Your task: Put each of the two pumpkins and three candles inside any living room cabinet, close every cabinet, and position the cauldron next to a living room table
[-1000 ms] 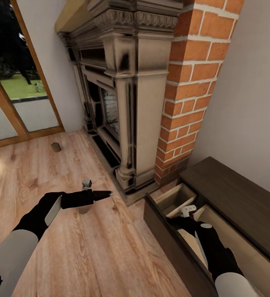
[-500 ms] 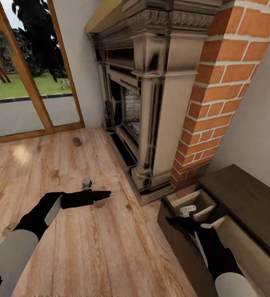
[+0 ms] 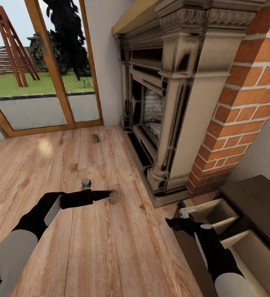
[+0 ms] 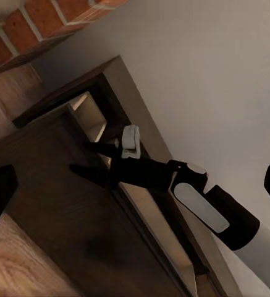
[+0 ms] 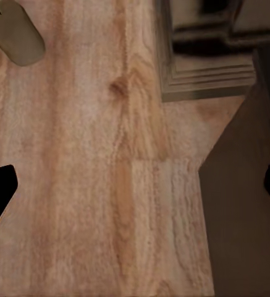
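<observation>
Wooden floor [image 3: 89, 247] is being shown from the head: one candle [image 3: 113, 196] just past the left gripper [image 3: 108, 192], another [image 3: 95, 138] near the glass door [image 3: 36, 82]; the cabinet [image 3: 250, 202], drawers out, under the right gripper [image 3: 174, 222]. Both wrist views: jaws spread wide, holding nothing.

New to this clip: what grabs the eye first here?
The big carved stone fireplace with its red brick column fills the upper right of the head view. Below it at lower right, the dark cabinet stands with pale-lined drawers pulled open, the right gripper by them. Two candles sit on the wood floor: one just past the left gripper, another near the glass door.
</observation>
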Available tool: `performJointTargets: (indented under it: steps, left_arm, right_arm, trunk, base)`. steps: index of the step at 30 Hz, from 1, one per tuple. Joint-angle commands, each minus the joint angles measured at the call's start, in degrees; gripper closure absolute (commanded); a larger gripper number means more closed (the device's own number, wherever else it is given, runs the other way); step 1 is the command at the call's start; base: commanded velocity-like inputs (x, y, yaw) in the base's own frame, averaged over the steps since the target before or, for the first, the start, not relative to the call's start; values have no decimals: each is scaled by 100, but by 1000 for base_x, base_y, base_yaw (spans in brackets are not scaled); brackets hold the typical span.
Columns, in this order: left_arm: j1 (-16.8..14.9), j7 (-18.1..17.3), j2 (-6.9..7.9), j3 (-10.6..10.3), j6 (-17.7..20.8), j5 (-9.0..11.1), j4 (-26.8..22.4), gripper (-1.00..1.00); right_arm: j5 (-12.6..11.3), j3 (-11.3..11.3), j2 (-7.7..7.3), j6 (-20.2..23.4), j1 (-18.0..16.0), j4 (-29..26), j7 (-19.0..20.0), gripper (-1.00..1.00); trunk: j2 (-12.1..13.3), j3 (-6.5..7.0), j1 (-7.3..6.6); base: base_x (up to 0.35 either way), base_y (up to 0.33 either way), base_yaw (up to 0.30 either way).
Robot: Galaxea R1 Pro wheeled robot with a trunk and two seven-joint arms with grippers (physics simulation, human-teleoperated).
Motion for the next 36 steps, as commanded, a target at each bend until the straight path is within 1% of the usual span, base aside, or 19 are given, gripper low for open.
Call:
performJointTargets:
  steps: [1,14,16,22,24,30,36]
  left_arm:
    - [0,0,1,0,2,0,0,-100]
    - [0,-1,11,14,0,1,0,-100]
    - [0,-1,11,70,0,1,0,-100]
    - [0,-1,6,153,0,1,113,-100]
    - [0,-1,9,161,0,1,129,-100]
    - [0,-1,6,167,0,1,140,-100]
    - [0,-1,3,164,0,1,146,-100]
  right_arm:
    - [0,0,0,0,0,-2,0,-100]
    - [0,-1,0,4,0,-22,1,-100]
    - [0,-1,0,5,0,-22,-3,-100]
    - [0,8,0,8,0,-16,-8,-100]
    - [0,39,0,9,0,-13,-5,-100]
    - [-3,252,0,9,0,1,-9,-100]
    - [-1,294,0,11,0,4,-16,-100]
  trunk:
    - [0,0,0]
    - [0,0,0]
    - [0,0,0]
    - [0,-6,0]
    - [0,-15,0]
    - [0,-45,0]
    - [0,-80,0]
  base:
    - [0,0,289]
    - [0,0,289]
    - [0,0,289]
    - [0,0,286]
    - [0,0,272]
    - [0,0,261]
    - [0,0,247]
